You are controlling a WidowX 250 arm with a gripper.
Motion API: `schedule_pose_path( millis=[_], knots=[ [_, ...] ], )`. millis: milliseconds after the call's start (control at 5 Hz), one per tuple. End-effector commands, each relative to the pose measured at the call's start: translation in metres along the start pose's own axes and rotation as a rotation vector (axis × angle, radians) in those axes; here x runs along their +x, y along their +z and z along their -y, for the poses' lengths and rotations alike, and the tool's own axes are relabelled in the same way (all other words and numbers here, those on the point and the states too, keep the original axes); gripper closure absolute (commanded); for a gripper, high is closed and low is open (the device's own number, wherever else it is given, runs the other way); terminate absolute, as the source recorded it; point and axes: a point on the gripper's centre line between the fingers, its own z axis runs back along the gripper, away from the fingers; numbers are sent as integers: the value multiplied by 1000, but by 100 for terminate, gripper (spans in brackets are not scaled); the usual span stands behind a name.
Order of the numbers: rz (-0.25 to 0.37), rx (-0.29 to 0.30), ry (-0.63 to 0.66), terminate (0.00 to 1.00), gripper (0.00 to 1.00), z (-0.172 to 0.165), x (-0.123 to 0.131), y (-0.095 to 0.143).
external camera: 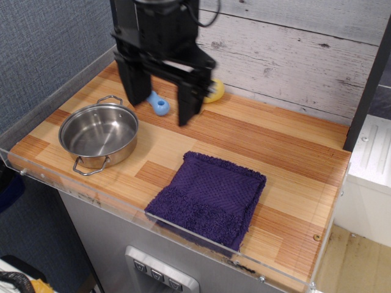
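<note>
Cloth [208,195] flat at front edge, pot [119,152] to its left; farther back, gripper [160,111] hanging with jaws spread wide, holding nothing, blue toy [159,106] on counter [287,152] seen between its fingers, long axis slanting back-left to front-right, yellow item [215,91] just beyond.

Pot [98,131]: steel, two handles, left on table [275,146]
Towel [211,195]: purple, folded, at front edge
Yellow thing [215,91]: by back wall

Open wood strip [160,155] between pot [99,131] and towel [211,192], blue toy [159,105] (small) clear of the back wall [287,55]
</note>
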Motion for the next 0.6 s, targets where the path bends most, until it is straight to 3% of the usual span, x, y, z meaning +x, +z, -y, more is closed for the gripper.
schedule_pose_path(
  millis=[0, 400],
  knots=[
    [-20, 97, -293, 0, 0, -37, 17, 2],
    [166, 86, -502, 0, 0, -63, 55, -18]
  ],
)
